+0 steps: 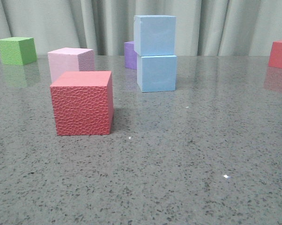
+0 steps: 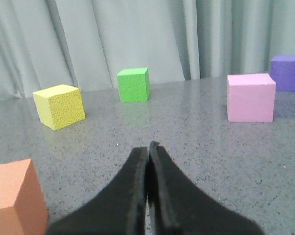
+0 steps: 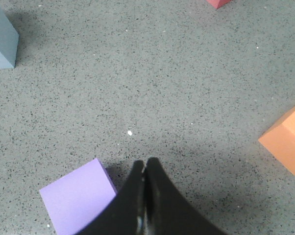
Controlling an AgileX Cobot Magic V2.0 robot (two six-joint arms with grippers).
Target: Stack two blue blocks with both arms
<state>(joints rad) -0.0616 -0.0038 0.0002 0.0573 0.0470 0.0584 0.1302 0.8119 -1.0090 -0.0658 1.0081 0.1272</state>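
Grey curtains hang behind the speckled grey surface (image 1: 178,164). Toward its far side, the two blue blocks are stacked: the upper blue block (image 1: 154,34) sits on the lower blue block (image 1: 157,72), turned slightly askew, with a purple cube (image 1: 129,55) just behind them. A red cube (image 1: 83,103) stands nearer, a pink cube (image 1: 70,61) behind it. My left gripper (image 2: 148,148) and right gripper (image 3: 145,164) are both pressed together, holding nothing, each above bare surface.
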